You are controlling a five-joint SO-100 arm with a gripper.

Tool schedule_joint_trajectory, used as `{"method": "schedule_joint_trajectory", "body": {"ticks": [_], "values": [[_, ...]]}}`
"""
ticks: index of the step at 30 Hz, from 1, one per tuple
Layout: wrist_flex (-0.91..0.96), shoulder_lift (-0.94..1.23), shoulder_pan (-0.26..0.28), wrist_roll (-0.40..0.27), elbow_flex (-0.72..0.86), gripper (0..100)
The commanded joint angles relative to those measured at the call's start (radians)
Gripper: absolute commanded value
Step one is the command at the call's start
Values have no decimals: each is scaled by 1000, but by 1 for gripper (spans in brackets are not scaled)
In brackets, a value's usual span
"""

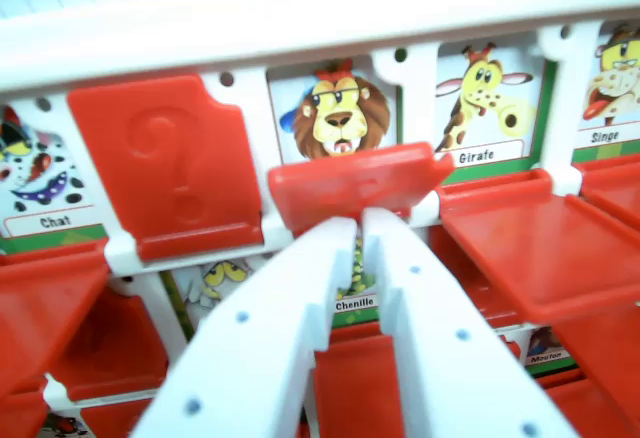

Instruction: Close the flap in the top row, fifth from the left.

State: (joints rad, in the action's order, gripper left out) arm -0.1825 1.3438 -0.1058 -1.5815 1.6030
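Flaps line the white frame point(300, 18) of a red picture-board game: from the wrist view's left, a cat card labelled "Chat" point(40, 183) shows, then a raised red flap with a question mark point(170, 163), then a lion card point(340, 113) whose flap point(355, 186) sits half-tilted just below the lion's face. The white gripper point(360, 223) meets that flap's lower edge, fingers narrowed to a thin slit and holding nothing. Toward the frame's right edge, giraffe ("Girafe") point(485, 93) and monkey ("Singe") point(615, 78) cards show above lowered flaps.

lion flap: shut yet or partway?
Partway. The lion flap is tilted up off the flat, but the lion picture above it shows uncovered. The flap with the question mark stands fully shut. End effector touches the lion flap's edge.
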Motion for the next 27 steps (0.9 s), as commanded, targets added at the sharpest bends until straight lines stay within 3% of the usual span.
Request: {"method": "schedule_joint_trajectory", "body": {"ticks": [1, 18, 27], "values": [[11, 11, -5, -3, -146, 0], [0, -28, -3, 2, -229, 0], [-26, 38, -8, 14, -195, 0]]}}
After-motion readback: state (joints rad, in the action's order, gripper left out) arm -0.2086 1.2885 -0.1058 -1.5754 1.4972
